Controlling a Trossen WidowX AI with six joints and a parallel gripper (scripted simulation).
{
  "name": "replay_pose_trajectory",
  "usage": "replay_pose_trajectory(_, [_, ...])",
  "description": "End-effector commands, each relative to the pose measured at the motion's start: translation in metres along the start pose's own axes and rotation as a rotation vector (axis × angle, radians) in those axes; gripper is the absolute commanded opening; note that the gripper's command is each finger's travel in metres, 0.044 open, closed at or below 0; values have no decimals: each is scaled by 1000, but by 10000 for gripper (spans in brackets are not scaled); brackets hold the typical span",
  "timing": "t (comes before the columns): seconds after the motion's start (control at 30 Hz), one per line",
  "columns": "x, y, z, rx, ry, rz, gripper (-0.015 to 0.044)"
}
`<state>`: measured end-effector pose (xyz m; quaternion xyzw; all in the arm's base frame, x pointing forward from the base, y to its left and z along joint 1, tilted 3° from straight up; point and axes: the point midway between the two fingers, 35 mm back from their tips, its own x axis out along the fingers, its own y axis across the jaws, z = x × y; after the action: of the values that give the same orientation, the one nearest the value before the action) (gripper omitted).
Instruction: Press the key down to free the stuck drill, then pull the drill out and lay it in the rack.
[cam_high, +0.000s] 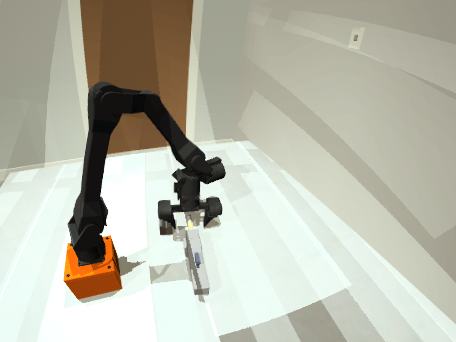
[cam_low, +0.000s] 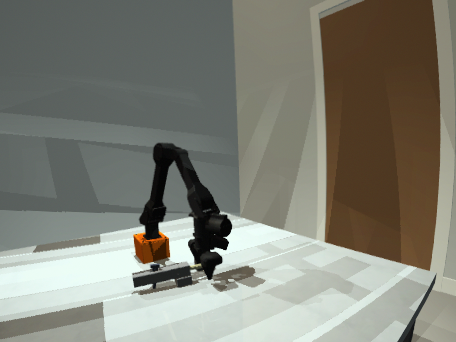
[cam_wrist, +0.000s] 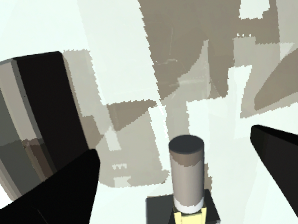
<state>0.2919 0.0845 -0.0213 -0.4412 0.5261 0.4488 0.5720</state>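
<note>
A long grey holder (cam_high: 201, 281) (cam_low: 165, 275) (cam_wrist: 156, 209) lies on the table, with a blue key (cam_high: 198, 259) (cam_low: 155, 266) on its top. The drill (cam_high: 190, 225) (cam_low: 195, 266) (cam_wrist: 187, 177) sticks out of the holder's far end, showing a yellow collar and a grey round shank; the rest is hidden inside. My gripper (cam_high: 189, 221) (cam_low: 204, 270) (cam_wrist: 176, 145) is open and empty, pointing down, with one finger on each side of the shank and touching neither side. The rack (cam_high: 164, 228) (cam_wrist: 46, 100) is a small dark block beside the left finger; the exterior view does not show it clearly.
The orange arm base (cam_high: 92, 285) (cam_low: 152, 250) stands to the left of the holder in the top view and behind it in the exterior view. The light table (cam_high: 280, 260) (cam_low: 280, 310) carries patchy shadows. Walls and a brown door stand beyond it.
</note>
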Motion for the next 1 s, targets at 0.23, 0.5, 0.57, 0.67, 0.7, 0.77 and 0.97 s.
replay_pose_trajectory(0.23, [1, 0, -4, 0, 0, -1, 414])
replay_pose_trajectory(0.5, [1, 0, -4, 0, 0, -1, 204])
replay_pose_trajectory(0.57, [1, 0, -4, 0, 0, -1, 151])
replay_pose_trajectory(0.67, [1, 0, -4, 0, 0, -1, 72])
replay_pose_trajectory(0.7, [1, 0, -4, 0, 0, -1, 46])
replay_pose_trajectory(0.77, [1, 0, -4, 0, 0, -1, 33])
replay_pose_trajectory(0.97, [1, 0, -4, 0, 0, -1, 0])
